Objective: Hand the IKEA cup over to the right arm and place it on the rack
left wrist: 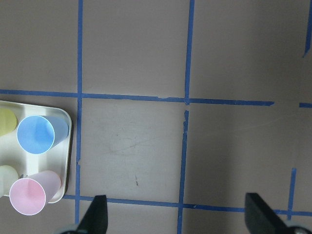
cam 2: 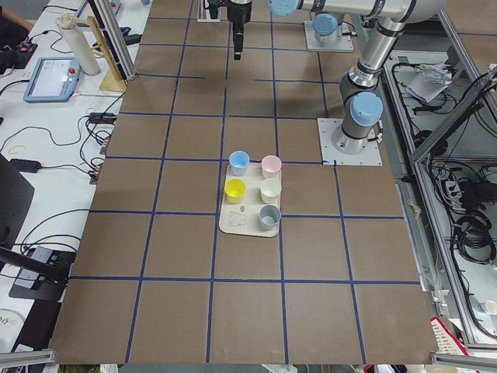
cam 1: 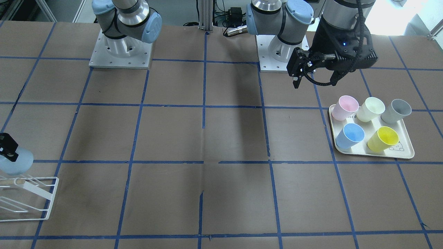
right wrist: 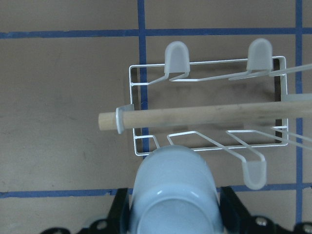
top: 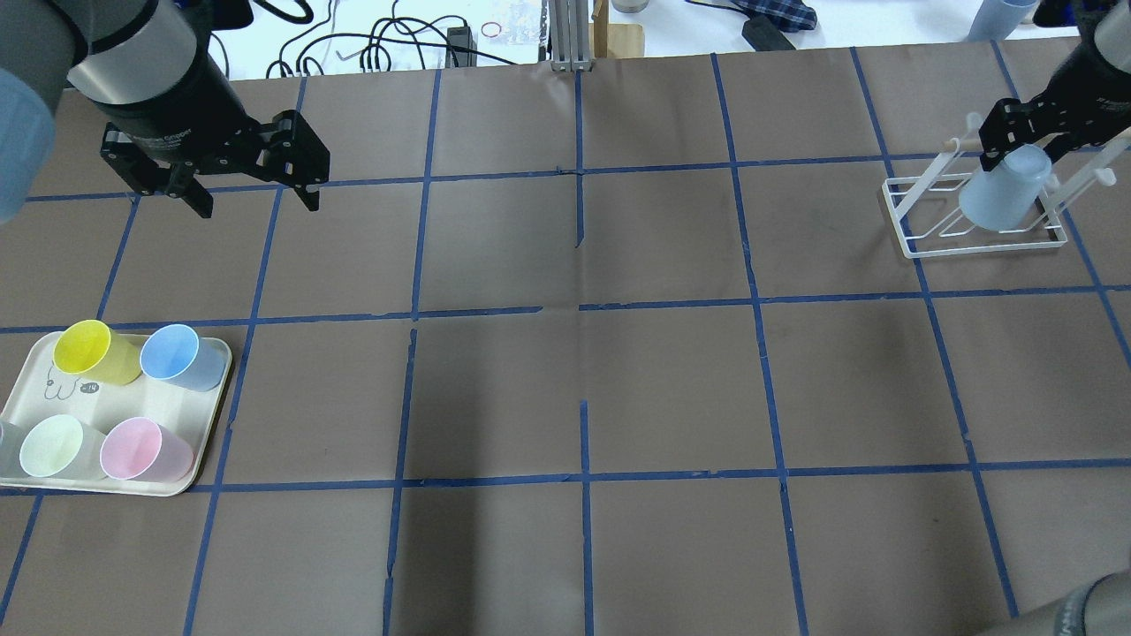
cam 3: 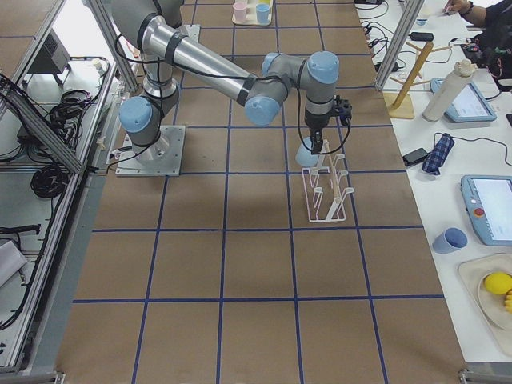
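Your right gripper [right wrist: 173, 217] is clamping the IKEA cup [right wrist: 173, 195] from both sides. It is holding the cup base-up over the rack [right wrist: 132, 112], at the rack's edge nearest the wrist. Whether the cup's mouth is touching the wire yet is not showing.

- **Missing the peg:** the one translucent peg [right wrist: 254, 173] on that edge is standing clear beside the cup, not under it. Another may be hiding beneath the cup, but you are not seeing it. If you are opening the jaws here with no peg inside the mouth, the cup is likely tipping off the rack's edge onto the table.
- **Snagging the wire:** the cup is hanging tilted in the overhead view. Its rim could be catching a slanted wire on the way down, and a frame this light is probably sliding or lifting under that push.
- **Knocking the dowel:** the wooden dowel [right wrist: 204, 114] is crossing the rack's middle, just past the cup. Any forward drift is risking a bump there.
- **The far pegs:** the two pegs [right wrist: 177, 56] on the rack's opposite edge are sitting out of the way.

Well apart from the rack, your left gripper [top: 256, 205] is hanging open and empty. It is posing no hazard to the placement.
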